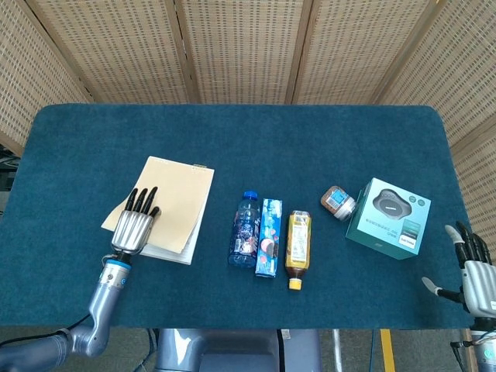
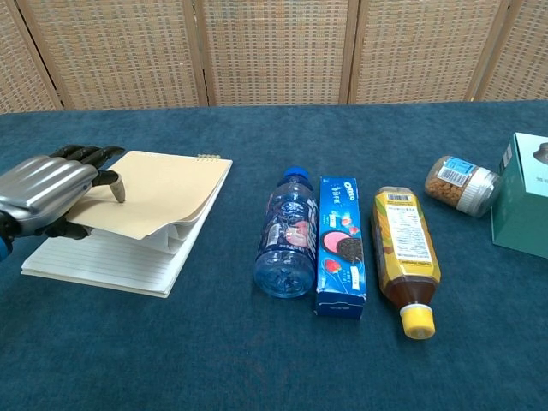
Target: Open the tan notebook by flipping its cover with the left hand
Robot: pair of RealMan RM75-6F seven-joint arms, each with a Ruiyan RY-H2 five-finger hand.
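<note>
The left hand [image 2: 43, 193] is pinching the tan notebook [image 2: 150, 205]'s cover edge, raising it off the lined pages to flip it; over the notebook, the cover is arching

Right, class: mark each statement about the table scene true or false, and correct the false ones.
1. The left hand grips the lifted tan cover of the notebook. True.
2. The notebook's lined pages are hidden. False: they show beneath the raised cover.
3. The Oreo box lies between the water bottle and the amber bottle. True.
4. The right hand holds the teal box. False: it holds nothing, away from the box.
5. The amber bottle's cap is blue. False: it is yellow.
</note>
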